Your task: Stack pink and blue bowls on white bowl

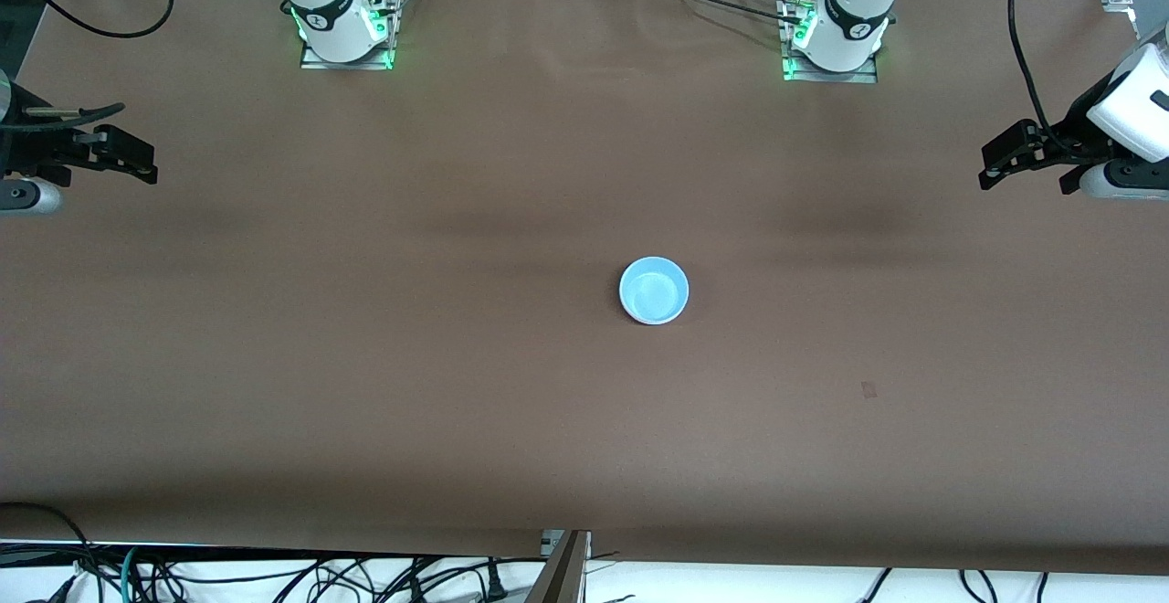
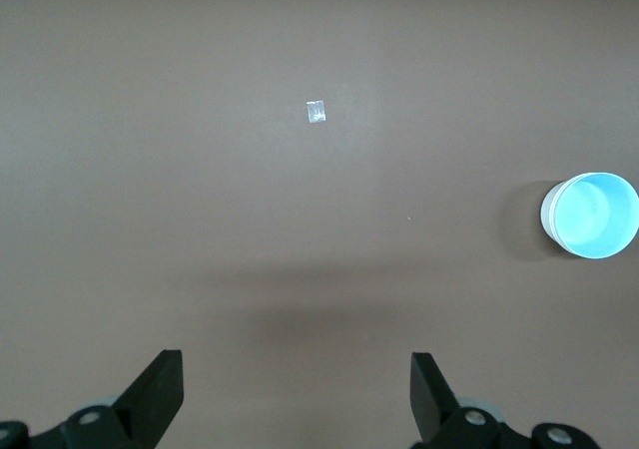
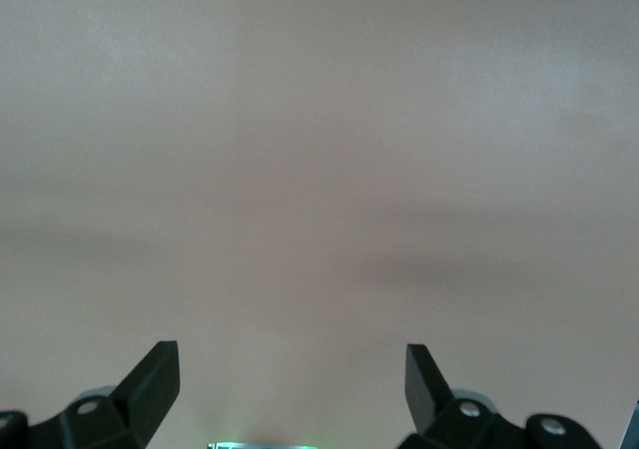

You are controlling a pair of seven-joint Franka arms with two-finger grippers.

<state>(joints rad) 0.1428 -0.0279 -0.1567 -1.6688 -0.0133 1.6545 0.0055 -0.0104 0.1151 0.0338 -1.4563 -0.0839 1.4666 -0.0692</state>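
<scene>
A light blue bowl (image 1: pixel 654 290) stands upright near the middle of the table. It also shows in the left wrist view (image 2: pixel 591 215), where a white wall wraps its outside, as of a white bowl under it. No pink bowl is in view. My left gripper (image 1: pixel 1023 174) hangs open and empty over the left arm's end of the table, well apart from the bowl; its jaws (image 2: pixel 298 389) stand wide. My right gripper (image 1: pixel 128 151) waits open and empty over the right arm's end, with only bare table under it (image 3: pixel 292 384).
The brown table cover (image 1: pixel 365 356) spreads all around the bowl. A small scrap of tape (image 1: pixel 868 390) lies nearer the front camera toward the left arm's end, and also shows in the left wrist view (image 2: pixel 317 112). Cables hang past the table's front edge (image 1: pixel 274 576).
</scene>
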